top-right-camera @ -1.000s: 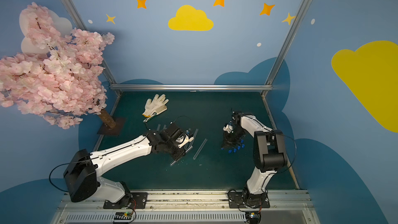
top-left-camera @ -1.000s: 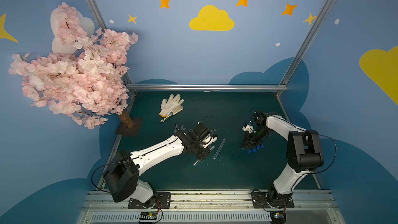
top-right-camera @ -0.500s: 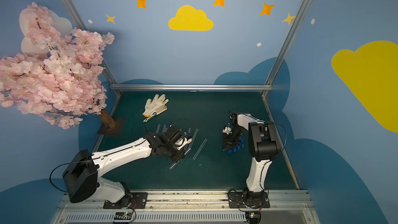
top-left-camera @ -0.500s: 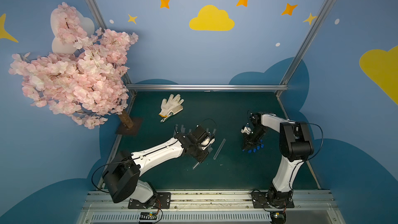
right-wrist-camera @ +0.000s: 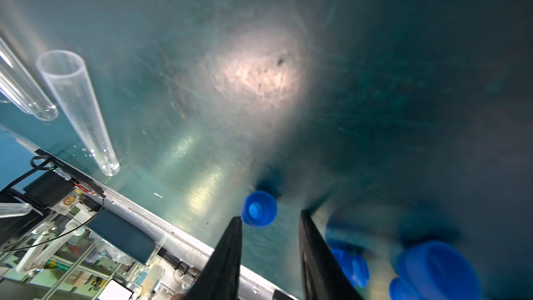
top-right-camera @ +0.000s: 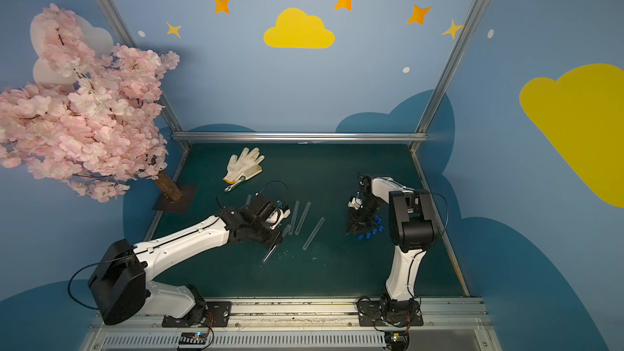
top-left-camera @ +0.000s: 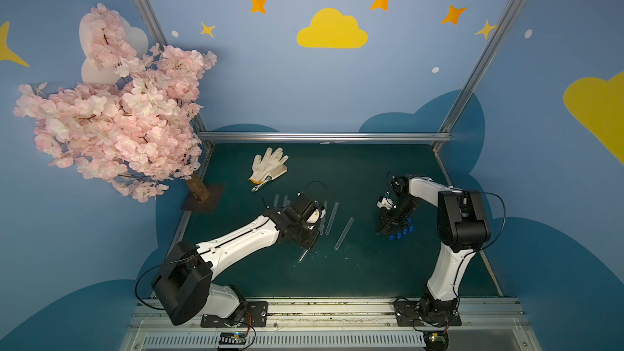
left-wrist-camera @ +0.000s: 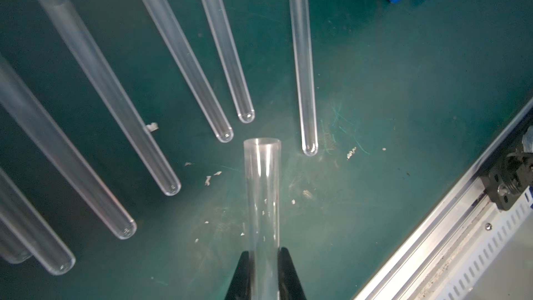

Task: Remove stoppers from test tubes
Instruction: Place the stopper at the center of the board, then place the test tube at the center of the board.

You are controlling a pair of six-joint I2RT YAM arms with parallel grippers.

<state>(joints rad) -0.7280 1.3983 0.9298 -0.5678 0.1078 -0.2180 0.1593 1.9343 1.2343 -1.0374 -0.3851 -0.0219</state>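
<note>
green table (top-left-camera: 371,170): tubes (top-left-camera: 344,233), stoppers (top-left-camera: 398,235) (glove (top-left-camera: 269,164) too)

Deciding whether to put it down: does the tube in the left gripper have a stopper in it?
No: the tube in the left gripper has an open, bare mouth.

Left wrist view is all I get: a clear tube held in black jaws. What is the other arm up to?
Observer: The right gripper has its jaws apart, gripping nothing; a blue stopper is loose by one fingertip.
Operator: Any more plugs?
Observer: Several stoppers lie clustered on the mat beside it.
Operator: Anything else there?
Observer: A white glove lies at the far side.
</note>
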